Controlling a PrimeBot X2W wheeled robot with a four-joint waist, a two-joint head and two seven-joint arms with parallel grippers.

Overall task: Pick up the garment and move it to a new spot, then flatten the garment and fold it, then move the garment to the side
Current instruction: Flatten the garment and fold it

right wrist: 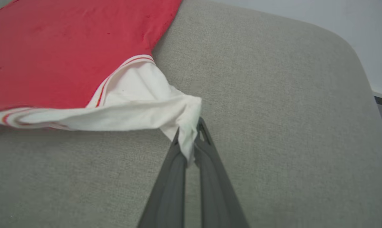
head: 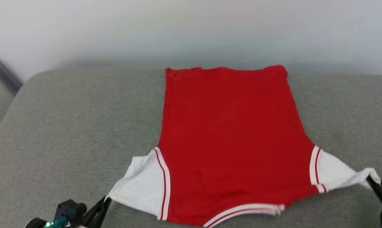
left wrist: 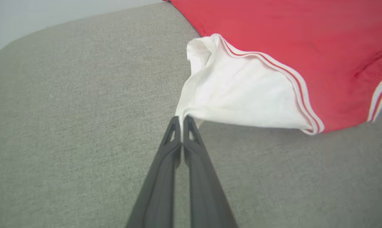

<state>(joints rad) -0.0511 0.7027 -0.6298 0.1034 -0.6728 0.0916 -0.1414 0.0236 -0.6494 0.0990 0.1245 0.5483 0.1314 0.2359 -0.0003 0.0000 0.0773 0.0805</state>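
1. The garment (head: 229, 139) lies spread on the grey fabric worktop (head: 67, 126), plain red side up. Its hem points toward the pale wall (head: 191, 28).
2. Left gripper (head: 106, 200): jaws closed, pinching the tip of the white sleeve (head: 143, 186) on that side.
3. Right gripper (head: 370, 181): jaws closed on the tip of the other white sleeve (head: 336, 172).
4. Both sleeves are stretched out sideways.
5. A metal rail (head: 2, 74) stands at the far left, off the worktop.
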